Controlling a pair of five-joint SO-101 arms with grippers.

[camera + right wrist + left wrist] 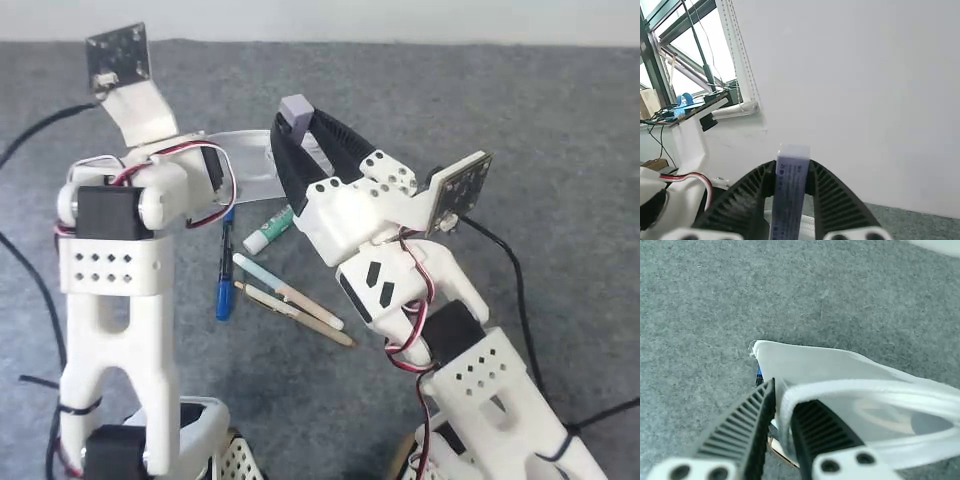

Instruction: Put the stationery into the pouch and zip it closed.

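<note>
A translucent white pouch (252,162) lies at the back of the grey mat, its mouth held up and open. My left gripper (780,390) is shut on the pouch's white zipper rim (865,387). My right gripper (297,128) hangs above the pouch, pointing about level, shut on a lavender eraser (295,107), which stands between the black fingers (747,192) as a pale block (790,187). On the mat in front of the pouch lie a blue pen (225,275), a green glue stick with a white cap (268,231), a pale blue pen (285,288) and a beige pen (300,312).
Grey mat (520,130) stretches free to the right and behind the pouch. Black cables (30,270) run along the left side and one (510,270) on the right. Both arm bases stand at the near edge. The right wrist view faces a white wall and a window (695,55).
</note>
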